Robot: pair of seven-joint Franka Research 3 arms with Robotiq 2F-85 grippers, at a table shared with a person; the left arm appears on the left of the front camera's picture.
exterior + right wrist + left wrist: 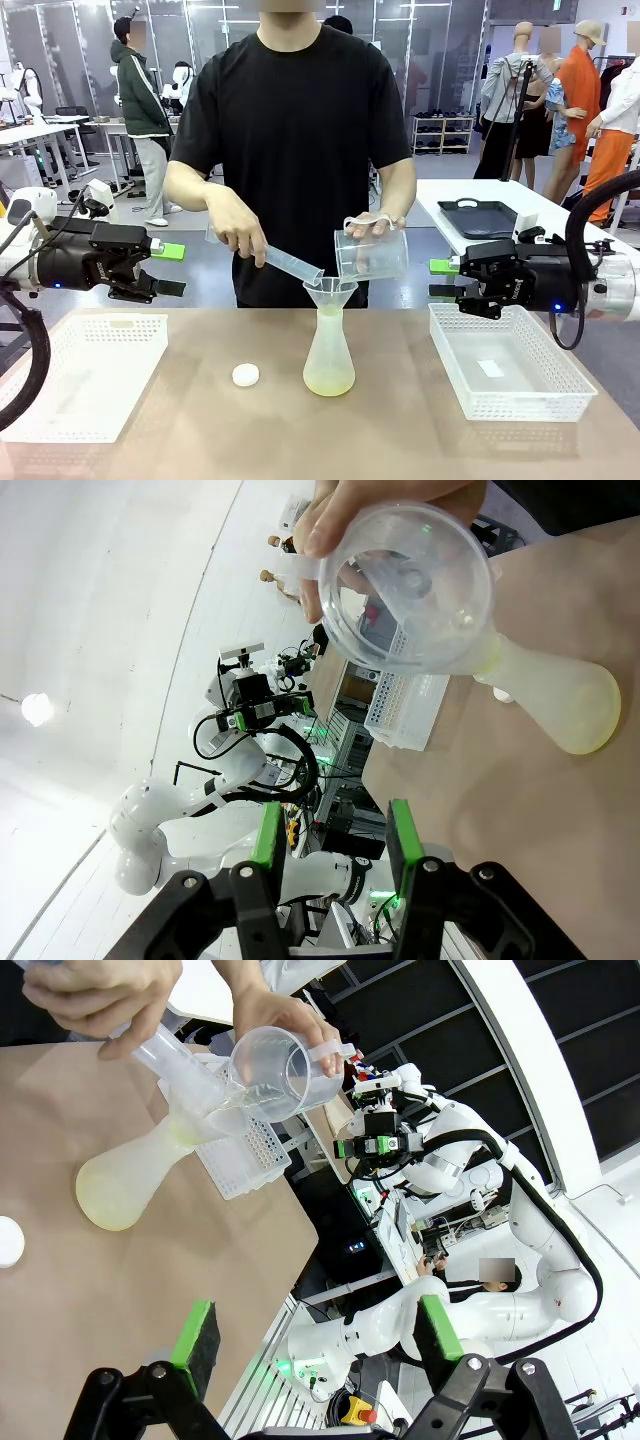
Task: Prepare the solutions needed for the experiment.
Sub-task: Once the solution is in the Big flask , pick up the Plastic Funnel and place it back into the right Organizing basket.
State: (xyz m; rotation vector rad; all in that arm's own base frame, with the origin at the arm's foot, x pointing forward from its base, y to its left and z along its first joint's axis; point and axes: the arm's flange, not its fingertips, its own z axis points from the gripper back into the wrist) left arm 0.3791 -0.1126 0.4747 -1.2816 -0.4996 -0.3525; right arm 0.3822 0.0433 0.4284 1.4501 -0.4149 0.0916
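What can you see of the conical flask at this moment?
The conical flask is frosted, translucent and plastic-looking, with a wide base and narrow neck. It stands upright on the brown table, near its middle. A little pale yellow-green liquid sits in its bottom. A translucent funnel rests in its neck, and the person tips a clear jug and a clear cylinder over that funnel.

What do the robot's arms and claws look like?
The left arm and right arm are white and rounded, with thick black cables looping beside them. The left gripper and right gripper are black, and each has two fingers tipped with bright green pads.
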